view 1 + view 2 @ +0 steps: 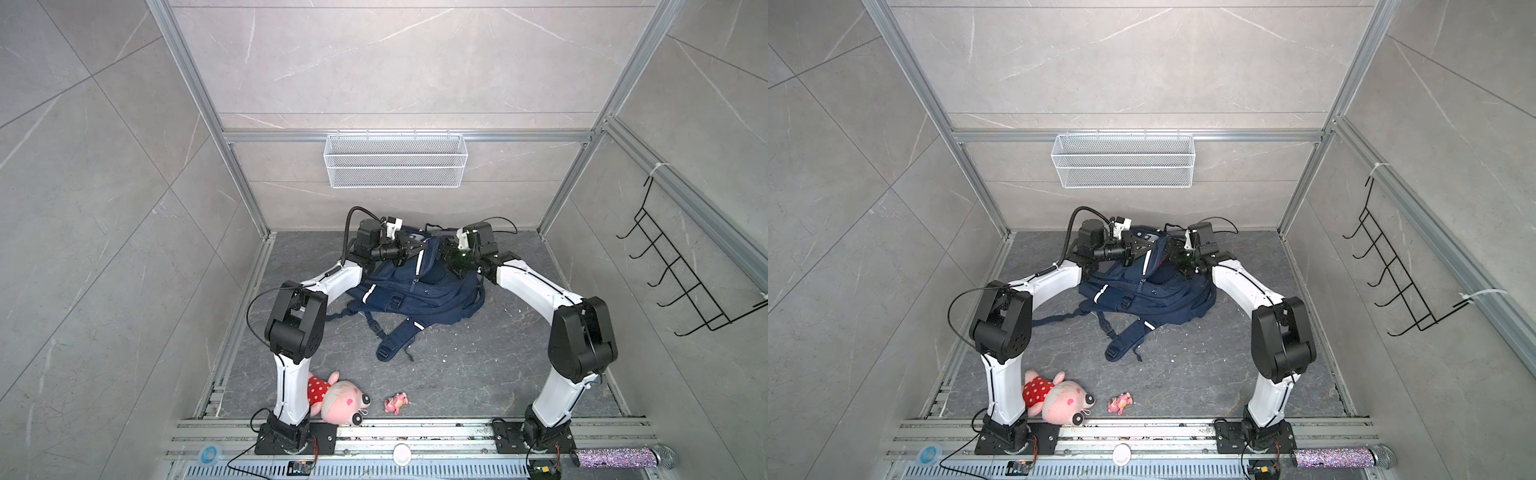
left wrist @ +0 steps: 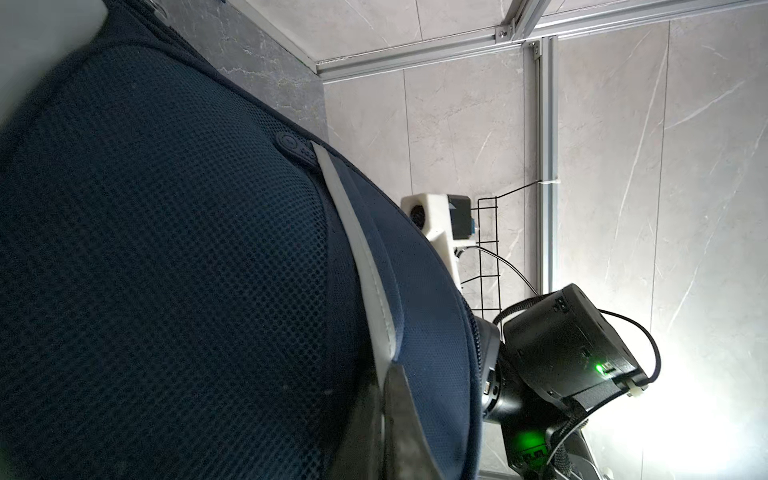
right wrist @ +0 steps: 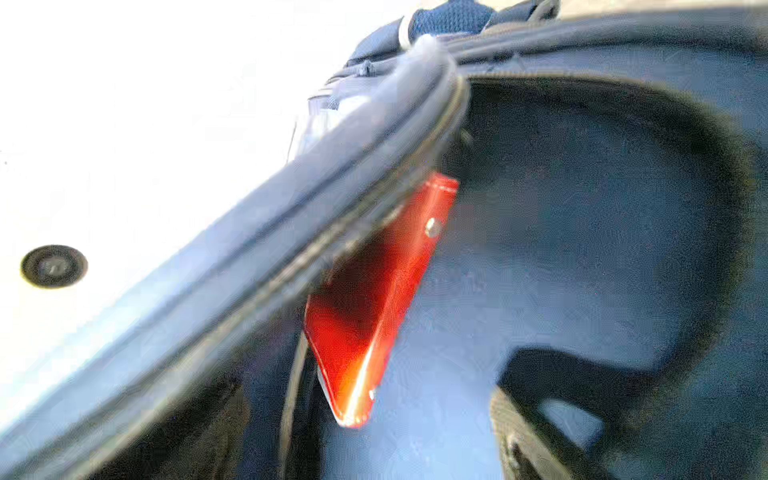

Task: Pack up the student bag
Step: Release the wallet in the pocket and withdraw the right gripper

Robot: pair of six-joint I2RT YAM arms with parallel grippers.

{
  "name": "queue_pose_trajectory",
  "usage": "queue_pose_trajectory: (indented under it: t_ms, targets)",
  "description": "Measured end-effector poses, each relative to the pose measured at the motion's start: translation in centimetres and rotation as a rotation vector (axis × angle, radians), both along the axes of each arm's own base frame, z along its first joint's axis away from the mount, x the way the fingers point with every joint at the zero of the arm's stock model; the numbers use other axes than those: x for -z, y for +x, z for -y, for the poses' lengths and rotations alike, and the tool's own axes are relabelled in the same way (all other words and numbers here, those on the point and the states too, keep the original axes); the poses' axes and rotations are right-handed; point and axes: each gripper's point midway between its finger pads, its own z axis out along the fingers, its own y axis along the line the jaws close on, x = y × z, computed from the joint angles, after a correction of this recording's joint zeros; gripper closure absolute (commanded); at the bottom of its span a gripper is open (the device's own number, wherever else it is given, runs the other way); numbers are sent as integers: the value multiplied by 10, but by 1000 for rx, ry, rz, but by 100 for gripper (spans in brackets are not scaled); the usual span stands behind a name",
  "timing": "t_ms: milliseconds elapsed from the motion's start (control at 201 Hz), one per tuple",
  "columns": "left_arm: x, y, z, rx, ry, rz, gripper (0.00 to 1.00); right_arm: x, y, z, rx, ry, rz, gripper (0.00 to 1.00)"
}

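Navy student bag [image 1: 415,291], rim clamped in left pincer [image 1: 420,248] (raised), right pincer [image 1: 445,251] spread apart at its mouth

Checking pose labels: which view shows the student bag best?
Both top views: the student bag shows nearly whole, straps too. Left wrist shows mesh panel and white stripe; right wrist a blurred zip edge and interior.

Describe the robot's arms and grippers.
Both the left arm and right arm have white link shells, black boxy joint housings and black base plates. Black cables loop beside them. The left gripper and right gripper are black, with white camera mounts.
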Motion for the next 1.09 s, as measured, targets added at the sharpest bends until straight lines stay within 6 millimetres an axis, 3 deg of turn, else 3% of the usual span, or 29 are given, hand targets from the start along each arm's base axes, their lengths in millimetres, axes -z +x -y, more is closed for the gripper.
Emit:
queue_pose_trajectory:
  t_ms: [169,279,354,558,852,896,996,1091]
  targets:
    - [7,3,-4,-19,26,-9,100,-45,-37,12,-37,-25,81,5]
    - [13,3,-5,-24,46,-17,100,-60,-54,20,-44,-45,110,5]
    - [17,4,-6,-29,65,-14,100,-53,-64,27,-39,-64,91,5]
    - [33,-1,-8,-14,130,-17,100,-5,-83,54,15,-126,-44,5]
    - [44,-12,5,28,249,-4,100,-1,-84,60,29,-146,-59,5]
    - [48,-14,5,32,262,-15,93,0,-84,61,31,-150,-62,5]
    - [55,-17,4,36,286,-27,64,1,-84,63,32,-155,-64,5]
    - [64,-19,-1,32,323,-47,48,2,-83,65,29,-163,-69,5]
